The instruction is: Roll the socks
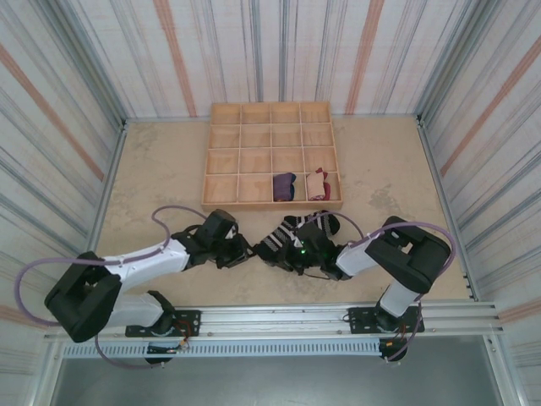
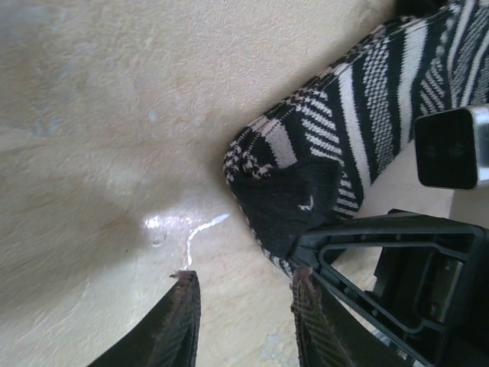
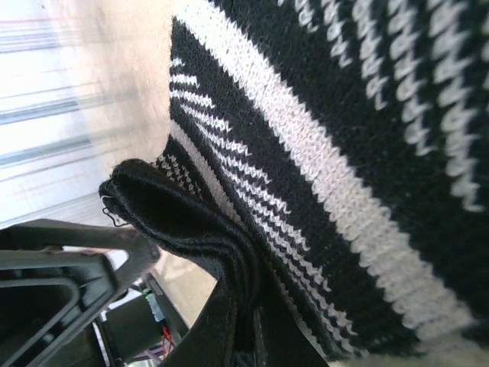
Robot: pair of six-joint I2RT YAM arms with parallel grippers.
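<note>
Striped sock (image 1: 275,237): lying flat on the desk (image 1: 161,169), toward six o'clock. Its black edge is being pinched by the right tool (image 3: 248,321). Left tool (image 2: 241,287): closing and empty at the sock's nine o'clock end. Purple sock (image 1: 284,186) and tan sock (image 1: 319,183): being stored in the tray (image 1: 245,205) at twelve o'clock.

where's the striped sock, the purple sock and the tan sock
striped sock (image 2: 359,115): left wrist view, on its banded middle
purple sock (image 1: 284,186): top external view, middle of the sock
tan sock (image 1: 319,183): top external view, middle of the sock
</note>
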